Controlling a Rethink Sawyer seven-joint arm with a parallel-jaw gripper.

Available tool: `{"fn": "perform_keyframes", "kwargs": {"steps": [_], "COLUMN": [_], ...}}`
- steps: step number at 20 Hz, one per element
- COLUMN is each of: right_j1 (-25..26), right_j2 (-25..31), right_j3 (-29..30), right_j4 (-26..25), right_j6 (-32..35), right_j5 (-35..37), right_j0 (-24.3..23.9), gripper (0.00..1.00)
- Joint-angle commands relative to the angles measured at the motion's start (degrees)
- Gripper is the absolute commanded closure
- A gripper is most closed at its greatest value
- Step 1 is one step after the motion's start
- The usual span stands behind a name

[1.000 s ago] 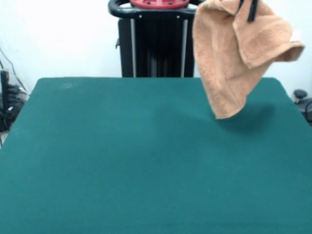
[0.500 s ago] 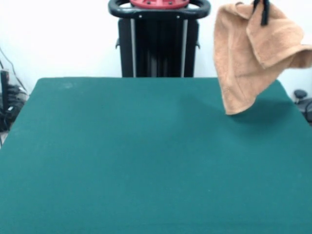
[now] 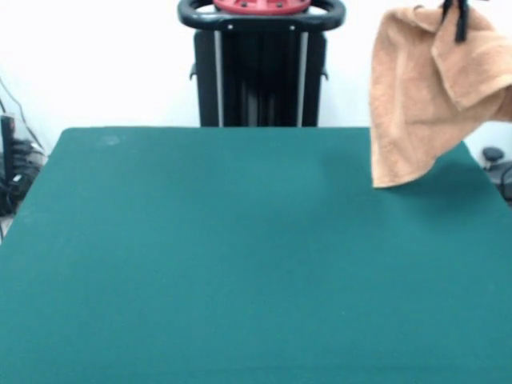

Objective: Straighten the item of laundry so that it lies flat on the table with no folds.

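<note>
The tan-orange towel (image 3: 424, 96) hangs in the air at the top right of the front view, above the far right part of the dark green table (image 3: 240, 264). It droops in folds, its lowest corner just above the table top. My gripper (image 3: 458, 18) shows only as black fingertips at the top edge, shut on the towel's upper part. The arm above is out of the picture.
The robot's black pedestal (image 3: 260, 68) stands behind the table's far edge at the middle. Cables and dark gear (image 3: 12, 164) lie at the left beyond the table, and a dark object (image 3: 498, 164) sits off the right edge.
The gripper has carried the hanging towel steadily to the right, from above the table's right part toward its right edge; the towel's right side now runs out of the picture.
</note>
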Motion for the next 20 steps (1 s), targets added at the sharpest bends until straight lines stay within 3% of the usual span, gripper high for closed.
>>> {"fn": "perform_keyframes", "kwargs": {"steps": [1, 7, 20], "right_j1": [0.62, 0.00, -0.17], "right_j2": [6.47, 4.85, 7.63], "right_j3": [2.83, -1.49, -2.73], "right_j4": [4.07, 2.22, 2.20], "right_j6": [26.12, 34.45, 41.54], "right_j5": [0.15, 4.22, 1.82], "right_j0": [3.54, 6.95, 7.92], "gripper": [1.00, 1.00, 1.00]}}
